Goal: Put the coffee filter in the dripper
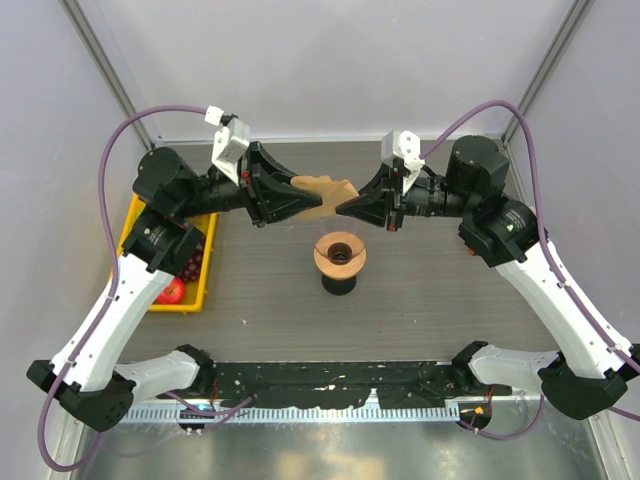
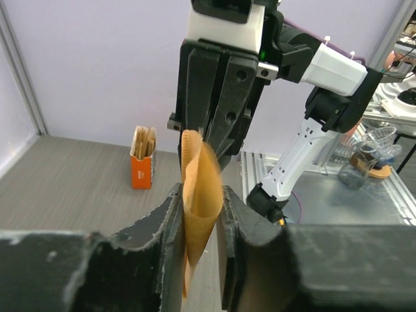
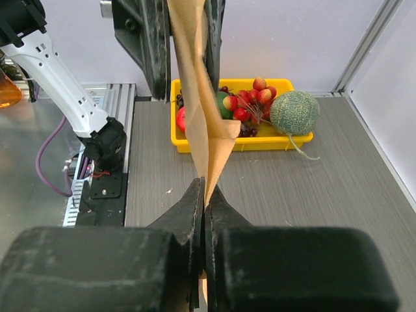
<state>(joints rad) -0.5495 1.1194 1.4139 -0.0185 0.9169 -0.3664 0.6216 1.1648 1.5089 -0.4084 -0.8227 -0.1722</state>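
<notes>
My left end effector [image 1: 312, 200] is still closing while my right end effector [image 1: 346, 206] clamps the filter [image 1: 326, 188], stretched across mid-frame; the dripper [image 1: 323, 256] sits just below, nearer right.

Quick tally: two grippers, left gripper [image 2: 201, 194] and right gripper [image 3: 204, 190]. One coffee filter [image 1: 325, 187]. One dripper [image 1: 340, 254], with one black stand [image 1: 340, 284] under it. One yellow tray [image 3: 276, 141], one melon [image 3: 294, 112] in it, plus a clump of small red fruits [image 3: 250, 97], too bunched up to count properly. One orange box [image 2: 142, 172] too.
</notes>
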